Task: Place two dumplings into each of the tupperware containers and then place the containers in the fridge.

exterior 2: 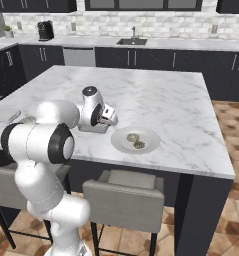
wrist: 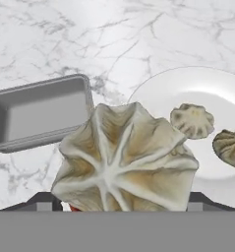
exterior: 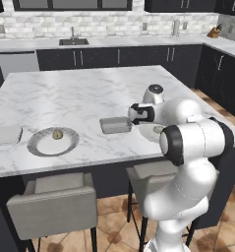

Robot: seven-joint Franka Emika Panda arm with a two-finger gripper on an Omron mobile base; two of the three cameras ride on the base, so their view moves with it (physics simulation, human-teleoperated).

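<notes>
My two-finger gripper (wrist: 120, 209) stands wide, jaws clamped on a large pleated tan dumpling (wrist: 124, 157) between the dark fingertips (wrist: 40, 201); it hangs over the white marble island top (wrist: 50, 39). An empty shallow grey rectangular tupperware container (wrist: 40, 112) sits near the island's front edge; just beside it a round white plate (wrist: 188, 91) carries two smaller dumplings (wrist: 191, 120). A second round plate (exterior: 53, 141) with one dumpling (exterior: 57, 134) lies toward the front-left corner, beside another container (exterior: 5, 134).
</notes>
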